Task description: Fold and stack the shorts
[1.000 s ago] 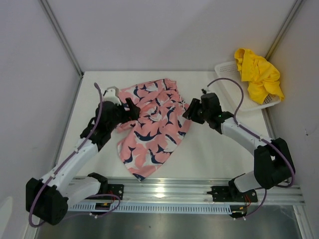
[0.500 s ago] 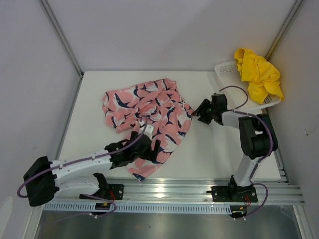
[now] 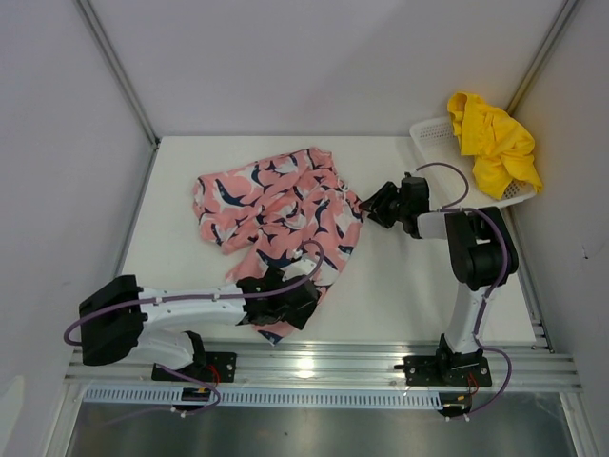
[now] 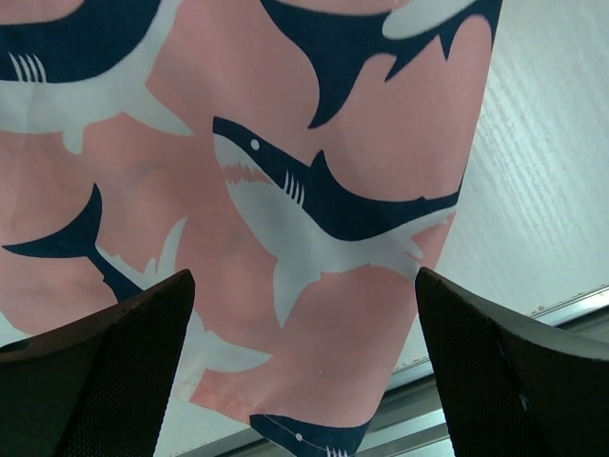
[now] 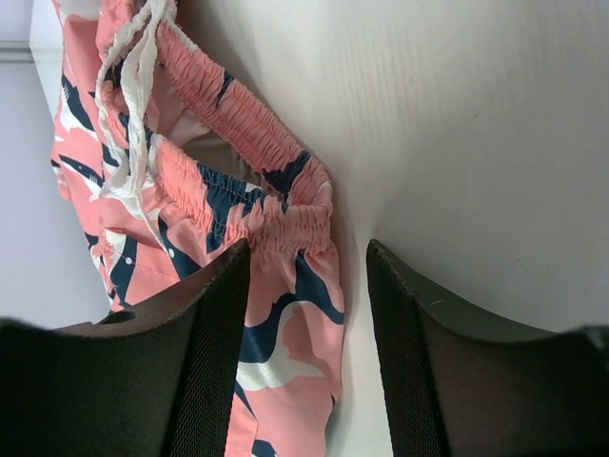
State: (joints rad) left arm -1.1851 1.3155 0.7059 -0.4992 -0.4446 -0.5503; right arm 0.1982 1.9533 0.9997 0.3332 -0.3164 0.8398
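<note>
Pink shorts are lying spread mid-table, yellow shorts sitting in the basket at two o'clock. Left gripper is hovering wide apart over the six o'clock hem; right gripper, half-spread, is straddling the waistband, seemingly unclamped. Each should be pinching both layers before folding.

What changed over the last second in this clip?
The left tool, open, swung from the far left corner of the pink shorts down to their near hem; that corner now lies spread flat. The right tool, open, stayed at their right edge while its arm folded back. The yellow shorts and the basket stayed put.
</note>
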